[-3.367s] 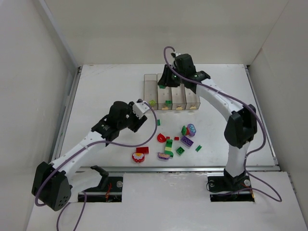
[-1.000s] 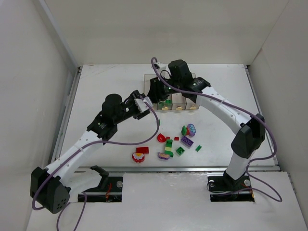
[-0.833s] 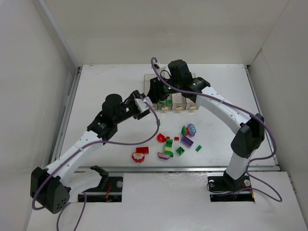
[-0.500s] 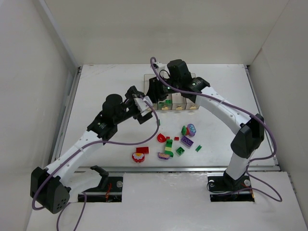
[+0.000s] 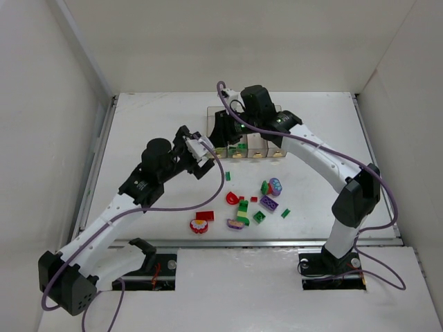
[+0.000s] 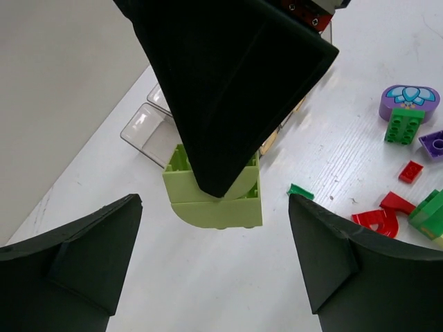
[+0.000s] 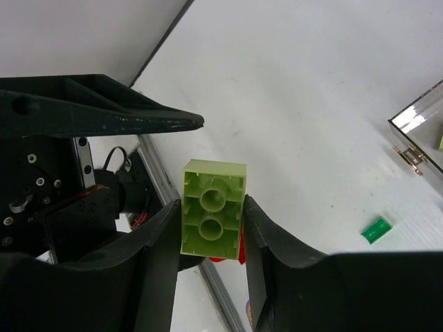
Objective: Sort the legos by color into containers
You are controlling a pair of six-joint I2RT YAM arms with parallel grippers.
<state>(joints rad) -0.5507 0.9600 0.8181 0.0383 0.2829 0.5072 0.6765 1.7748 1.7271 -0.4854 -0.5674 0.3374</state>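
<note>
Right gripper (image 7: 211, 214) clamps a glossy yellow-green brick (image 6: 228, 207), hollow-tubed on one face and rounded on one edge, just off the left end of the clear plastic bins (image 5: 277, 142), with the left gripper (image 5: 196, 152) spread wide around it.

A white table (image 5: 152, 124) sits inside white walls (image 5: 41, 104), a metal rail (image 5: 277, 243) along its near edge.

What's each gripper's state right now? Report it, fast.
Left gripper: open, fingers wide apart, gripping nothing.
Right gripper: closed on the yellow-green brick.
</note>
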